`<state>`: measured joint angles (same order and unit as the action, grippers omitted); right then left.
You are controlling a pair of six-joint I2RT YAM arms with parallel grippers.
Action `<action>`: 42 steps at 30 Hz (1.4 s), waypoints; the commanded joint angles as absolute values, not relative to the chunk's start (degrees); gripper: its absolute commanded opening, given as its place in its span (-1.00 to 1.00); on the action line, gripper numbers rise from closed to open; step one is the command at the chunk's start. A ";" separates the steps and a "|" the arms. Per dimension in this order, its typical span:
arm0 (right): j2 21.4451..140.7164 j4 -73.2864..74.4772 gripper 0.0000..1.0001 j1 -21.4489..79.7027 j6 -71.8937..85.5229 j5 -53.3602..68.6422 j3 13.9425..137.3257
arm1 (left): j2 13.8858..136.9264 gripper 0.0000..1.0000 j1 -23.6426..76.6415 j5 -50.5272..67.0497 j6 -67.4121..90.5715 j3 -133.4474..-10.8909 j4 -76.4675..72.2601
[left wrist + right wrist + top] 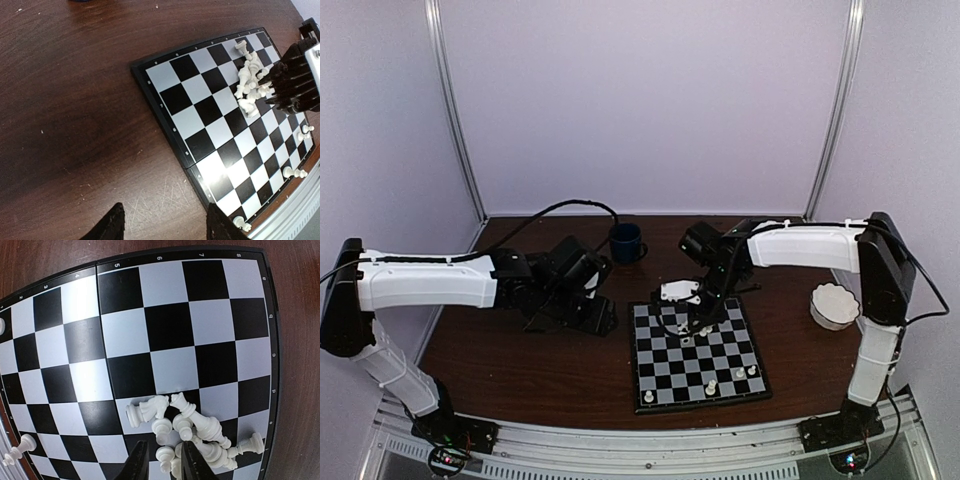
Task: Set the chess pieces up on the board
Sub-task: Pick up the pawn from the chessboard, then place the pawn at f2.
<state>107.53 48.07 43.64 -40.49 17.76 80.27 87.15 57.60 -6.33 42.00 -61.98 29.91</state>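
The right gripper point(165, 447) points down at the board point(170, 325) with its jaws a narrow gap apart. Between the fingertips sit the heads of one or two chess pieces point(200, 425). Whether the fingers actually pinch one cannot be told. These belong to a heap of white figures lying on their sides and touching one another. The heap spreads just ahead of the fingertips and off to one side, over a few squares towards the far end of the board. Well away from these jaws, a few more figures stand upright, each alone, along the board's near rows.

The left gripper point(165, 207) has its jaws wide apart with nothing between them, above the bare brown table point(75, 125). The board's side edge lies just beyond one fingertip, and the heap is farther off across the squares.

Beyond the left jaws, a dark mug point(625, 242) stands near the table's far edge. A white bowl point(834, 305) sits off the board, well apart from the right jaws.
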 commanded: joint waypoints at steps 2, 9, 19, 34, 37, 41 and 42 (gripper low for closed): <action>109.53 48.22 -0.52 43.85 -40.21 17.68 81.74 | 85.35 0.12 57.98 -6.74 42.28 -61.77 28.50; 110.90 47.94 -0.58 43.85 -40.25 17.80 81.95 | 86.41 0.12 58.02 -6.77 41.75 -62.91 29.08; 111.05 47.45 -0.82 43.82 -40.08 18.19 81.81 | 87.60 0.13 58.08 -6.56 41.52 -63.89 29.37; 93.17 52.61 -0.89 44.25 -38.67 18.72 75.25 | 88.23 0.13 57.99 -6.64 41.03 -64.99 29.89; 88.72 52.52 -0.89 44.67 -38.99 18.68 70.59 | 88.69 0.13 58.03 -6.29 41.07 -65.30 29.73; 83.33 51.67 -0.89 45.40 -39.61 18.20 63.16 | 88.99 0.13 58.07 -5.99 41.27 -65.55 29.49; 82.33 51.66 -0.89 45.58 -39.97 18.00 61.64 | 89.09 0.13 58.09 -5.98 41.29 -65.56 29.45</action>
<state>85.62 50.76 44.66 -39.46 18.37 67.40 88.36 57.76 -6.26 41.93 -63.66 30.13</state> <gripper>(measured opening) 0.058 0.564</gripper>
